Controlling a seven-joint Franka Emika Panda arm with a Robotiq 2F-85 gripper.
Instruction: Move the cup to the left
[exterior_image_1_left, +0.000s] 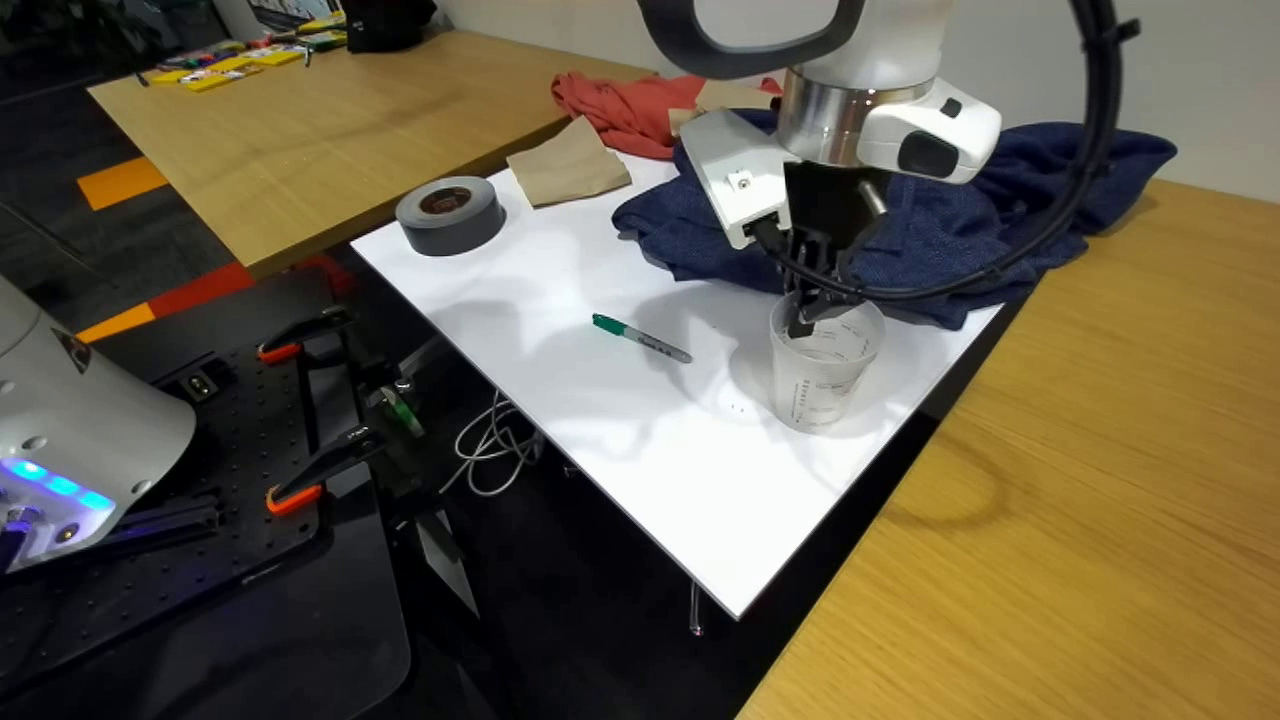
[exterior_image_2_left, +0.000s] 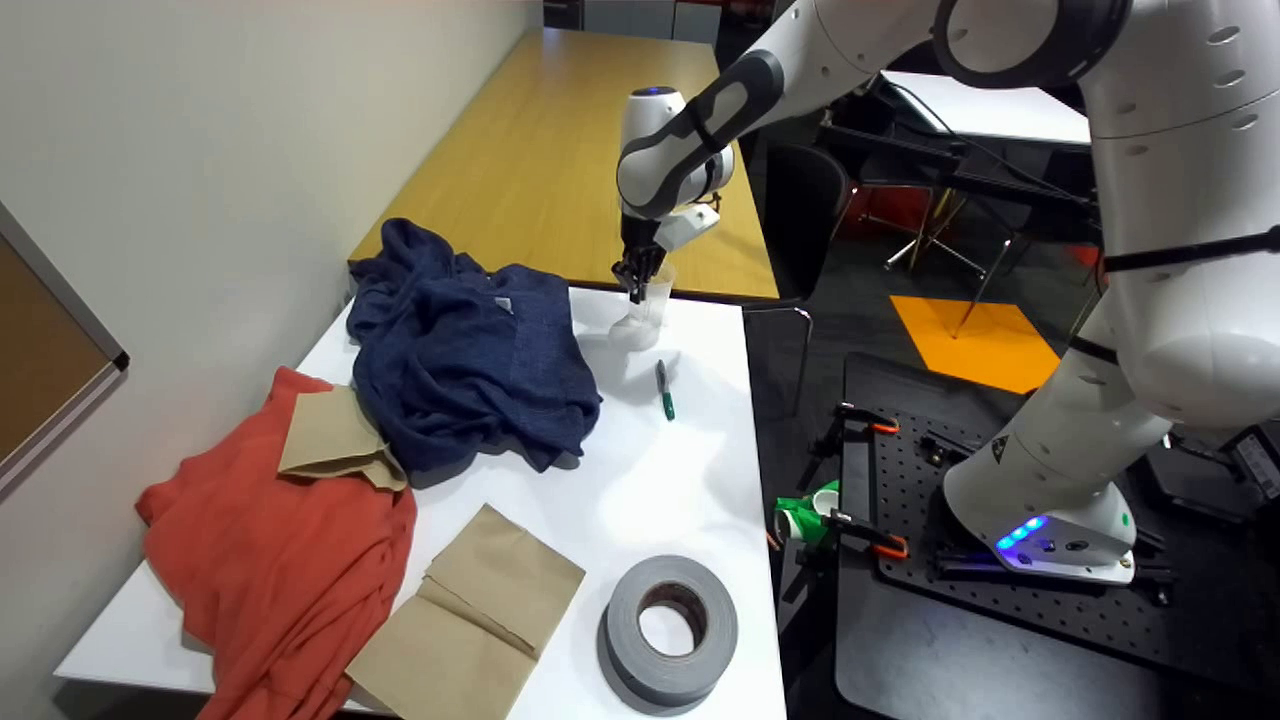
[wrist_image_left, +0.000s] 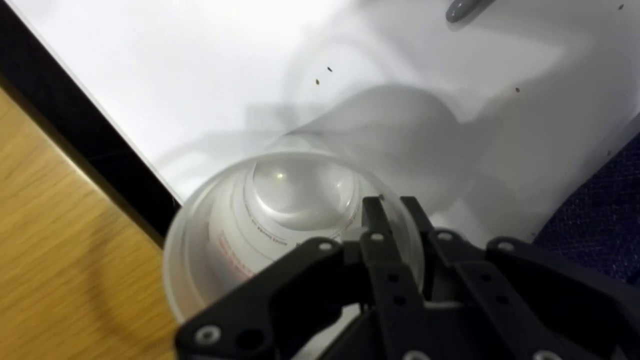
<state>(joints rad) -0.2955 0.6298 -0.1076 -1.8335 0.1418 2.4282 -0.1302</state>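
Free table (exterior_image_1_left: 530, 290) around a flat marker (exterior_image_1_left: 642, 339)
The marker lies between the cup (exterior_image_1_left: 815, 385) and tape roll (exterior_image_1_left: 452, 232), bare surface on both sides; a heaped navy cloth (exterior_image_1_left: 930, 225) stands in the way beyond the cup, toward the wall (exterior_image_2_left: 300, 120).

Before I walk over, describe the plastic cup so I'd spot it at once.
Find the white table, then the dark blue cloth heaped on it. Beside that cloth, the gripper straddles the rim of the cup. Unlike the slim marker and the grey tape roll, it is see-through, with an open top wider than its base.
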